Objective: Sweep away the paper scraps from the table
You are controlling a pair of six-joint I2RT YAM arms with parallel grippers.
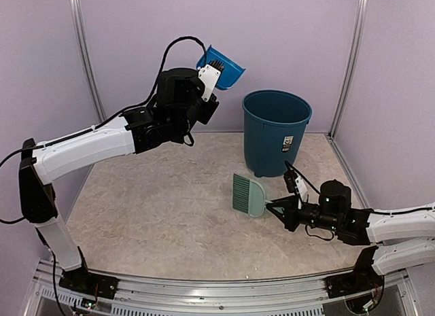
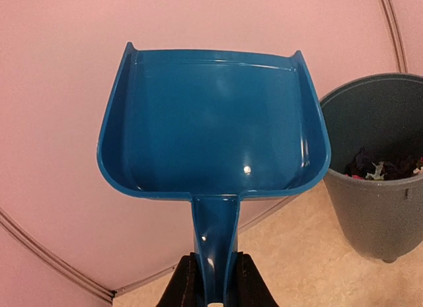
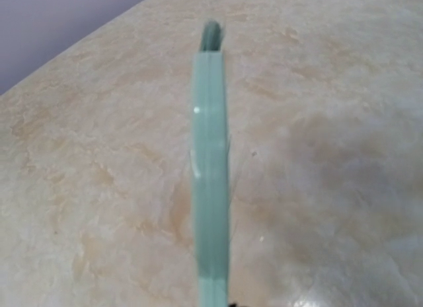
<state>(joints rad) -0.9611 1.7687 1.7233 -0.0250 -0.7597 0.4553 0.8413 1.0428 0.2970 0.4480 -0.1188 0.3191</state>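
Pinching the pale green brush (image 1: 248, 195) by its handle, the right jaws hold it low at the beige worktop (image 1: 156, 214). Farther back, the paper scraps (image 2: 383, 168) lie inside the teal bin (image 1: 275, 129). The left jaws clamp the handle of the blue dustpan (image 1: 221, 68), raised high to the bin's left.

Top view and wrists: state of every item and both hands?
bin, upright, open
paper scraps, inside the bin
dustpan, empty, raised in the air
brush, held low at the table
left hand, shut on dustpan handle
right hand, shut on brush handle
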